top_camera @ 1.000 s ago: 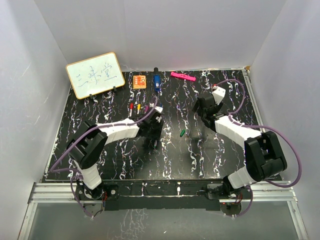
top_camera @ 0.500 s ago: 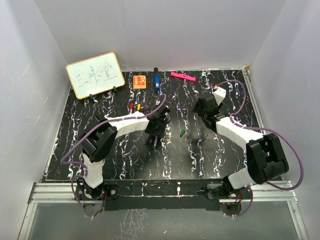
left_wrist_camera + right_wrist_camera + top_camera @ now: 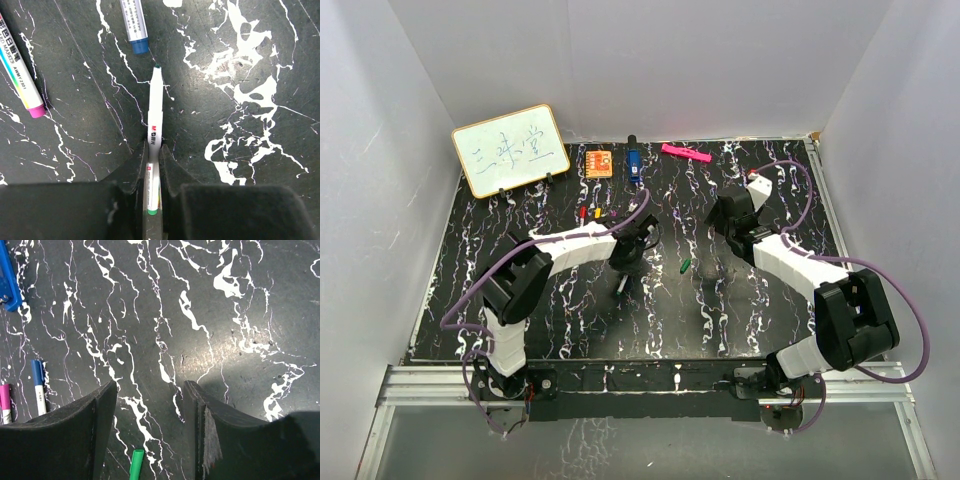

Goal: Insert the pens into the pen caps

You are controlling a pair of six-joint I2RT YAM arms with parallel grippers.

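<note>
Left wrist view showed the left gripper [image 3: 152,152] pinched tight on a green-tipped pen [image 3: 155,107]. Its white barrel stuck out ahead over the black marbled surface [image 3: 240,60], the tip near the end of a blue-ended pen [image 3: 135,25]. A pink-ended pen [image 3: 20,75] lay off to one side. The right gripper [image 3: 150,390] stood spread with nothing between its fingers. A green cap [image 3: 136,462] lay on the surface close by, at the lower edge of the right wrist view.
</note>
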